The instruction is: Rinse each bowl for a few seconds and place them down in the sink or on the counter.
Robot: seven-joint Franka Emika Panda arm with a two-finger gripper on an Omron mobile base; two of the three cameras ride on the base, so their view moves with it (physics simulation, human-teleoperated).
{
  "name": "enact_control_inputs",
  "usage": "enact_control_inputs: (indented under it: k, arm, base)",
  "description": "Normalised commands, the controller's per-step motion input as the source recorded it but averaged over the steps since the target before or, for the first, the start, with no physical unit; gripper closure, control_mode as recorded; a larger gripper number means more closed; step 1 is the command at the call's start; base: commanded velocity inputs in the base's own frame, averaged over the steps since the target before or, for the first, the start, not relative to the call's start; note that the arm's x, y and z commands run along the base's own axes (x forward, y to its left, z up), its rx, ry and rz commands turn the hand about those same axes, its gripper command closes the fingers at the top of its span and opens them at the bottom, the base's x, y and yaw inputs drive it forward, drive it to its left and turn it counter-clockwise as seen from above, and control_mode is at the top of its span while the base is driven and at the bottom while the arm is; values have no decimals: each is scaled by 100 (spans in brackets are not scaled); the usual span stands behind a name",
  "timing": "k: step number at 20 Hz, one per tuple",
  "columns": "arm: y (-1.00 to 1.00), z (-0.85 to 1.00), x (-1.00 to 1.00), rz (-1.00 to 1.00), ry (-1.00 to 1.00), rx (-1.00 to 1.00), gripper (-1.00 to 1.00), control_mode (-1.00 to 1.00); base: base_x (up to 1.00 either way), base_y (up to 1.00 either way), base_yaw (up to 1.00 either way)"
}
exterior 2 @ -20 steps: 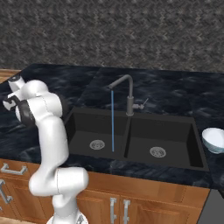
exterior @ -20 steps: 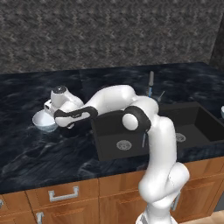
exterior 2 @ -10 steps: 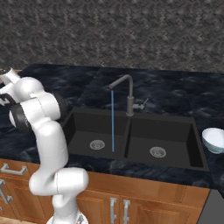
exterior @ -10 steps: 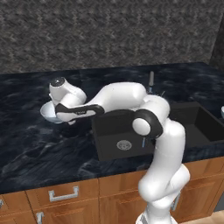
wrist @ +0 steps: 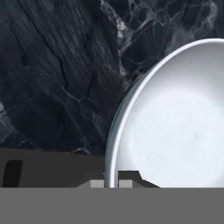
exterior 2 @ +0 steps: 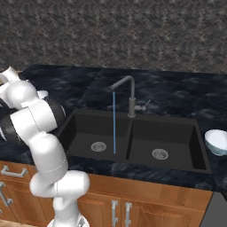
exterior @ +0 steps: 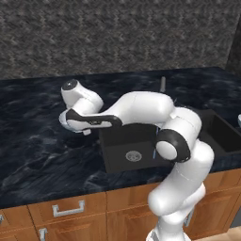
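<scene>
I have the gripper pinched on the rim of the near bowl, one finger either side of the thin wall as far as the hand view lets me judge; in the left base view a sliver of that bowl shows under the wrist, above the desk just left of the sink. I take these bowls to be light and rigid but glossy, so slippery once wet, and probably breakable; the rim is the only sensible hold, and a one-sided rim pinch will want to let the bowl swing, so I would move gently and keep it level. The arm is folded hard to its left, elbow high over the basin, forearm reaching low across the desk with the hand turned down. The faucet is running a thin stream into the left basin, well away from where I hold. The second bowl sits on the desk right of the sink, untouched, well apart from the gripper
</scene>
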Motion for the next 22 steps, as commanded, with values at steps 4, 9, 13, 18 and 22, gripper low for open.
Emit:
enact_control_inputs:
  k: [4, 9, 13, 18, 22]
  arm:
    - [-64, 0, -45, -17, -3, 0, 100, -100]
    - [-63, 0, -26, -15, -2, 0, 100, -100]
    - [-58, 0, -21, -13, -2, 0, 100, -100]
    - [-56, 0, -9, -11, 0, 3, 100, -100]
    - [-59, 0, -3, -9, 0, 3, 100, -100]
  base:
    - [0, 0, 0]
    - [0, 0, 0]
    - [0, 0, 0]
    - [0, 0, 0]
    - [0, 0, 0]
